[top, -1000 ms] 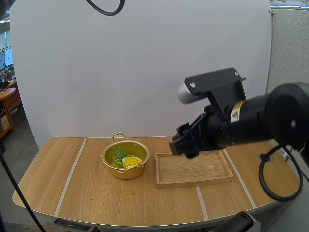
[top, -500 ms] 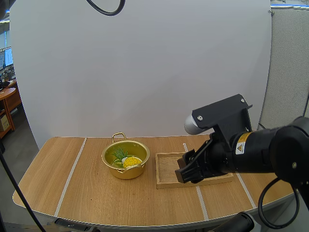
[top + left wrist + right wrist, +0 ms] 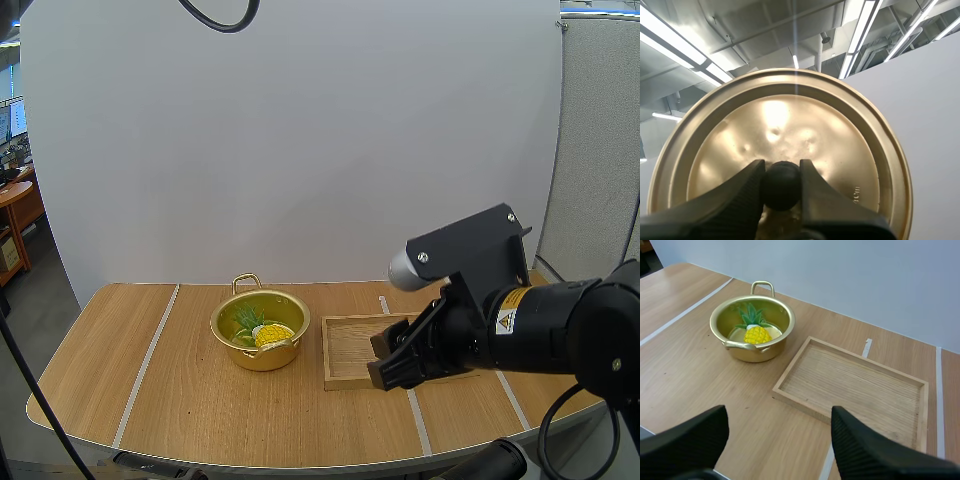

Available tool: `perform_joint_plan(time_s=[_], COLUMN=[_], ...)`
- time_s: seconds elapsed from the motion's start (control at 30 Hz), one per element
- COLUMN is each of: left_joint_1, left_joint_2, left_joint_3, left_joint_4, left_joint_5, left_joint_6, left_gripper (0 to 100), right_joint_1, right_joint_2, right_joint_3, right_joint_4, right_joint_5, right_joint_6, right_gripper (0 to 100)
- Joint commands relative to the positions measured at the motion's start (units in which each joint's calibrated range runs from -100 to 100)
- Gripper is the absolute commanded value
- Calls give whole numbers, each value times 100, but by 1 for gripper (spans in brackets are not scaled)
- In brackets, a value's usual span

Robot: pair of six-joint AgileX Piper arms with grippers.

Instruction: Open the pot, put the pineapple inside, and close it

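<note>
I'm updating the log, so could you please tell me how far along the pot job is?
Done: the pot stands open with the pineapple inside. In hand: the left claw is shut on the knob of the lid. The right claw is open and empty above the table. Left: set the lid on the pot.

An office-like lab: desk (image 3: pixel 16 203) past white screen (image 3: pixel 290 140).
</note>
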Motion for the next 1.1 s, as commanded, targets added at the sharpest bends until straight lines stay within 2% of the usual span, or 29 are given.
perform_joint_plan(time_s=[0.0,0.03,0.07,1.07], left_joint_1=[-15,-15,-15,-15], left_joint_2=[1,1,1,1], left_joint_3=[-59,-59,-59,-59], left_joint_4=[5,5,5,5], left_joint_5=[-192,-192,-192,-169], left_joint_6=[-50,-50,-50,-50], left_gripper=[0,0,0,0], right_joint_1=[-71,-81,-97,-112], right_joint_2=[-193,-235,-263,-302], right_joint_3=[74,73,73,73], right_joint_4=[-28,-28,-28,139], right_joint_5=[14,31,31,65], right_joint_6=[32,32,32,14], right_gripper=[26,4,0,0])
